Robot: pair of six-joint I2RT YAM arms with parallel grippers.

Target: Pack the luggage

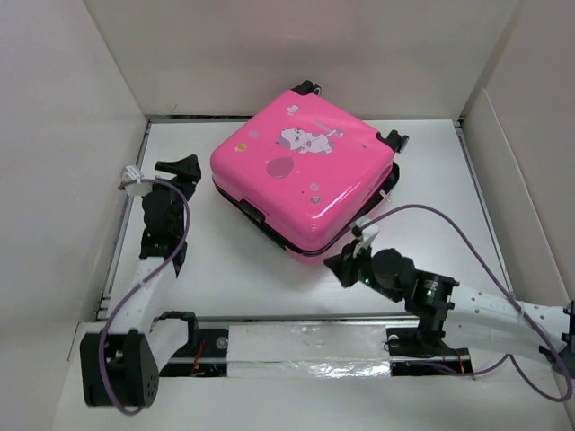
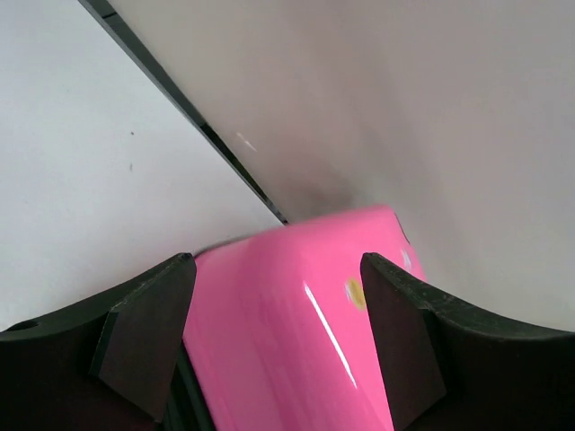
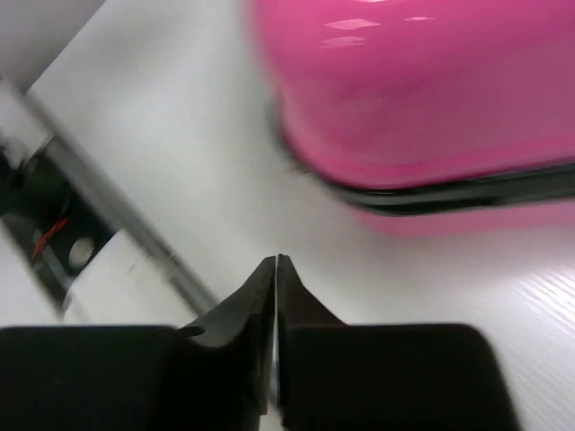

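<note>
The suitcase (image 1: 305, 171), bright pink and closed, lies flat in the middle of the white desk (image 1: 260, 278), turned cornerwise. Its black wheels (image 1: 395, 139) are on the far side, and a cartoon animal sticker (image 1: 305, 139) faces up on the lid. The left claw (image 1: 180, 169) sits just beside the suitcase's left corner, fingers spread wide and gripping nothing. The right claw (image 1: 340, 265) is near the suitcase's front corner, well above the desk, its fingers pressed together with nothing between them.
</note>
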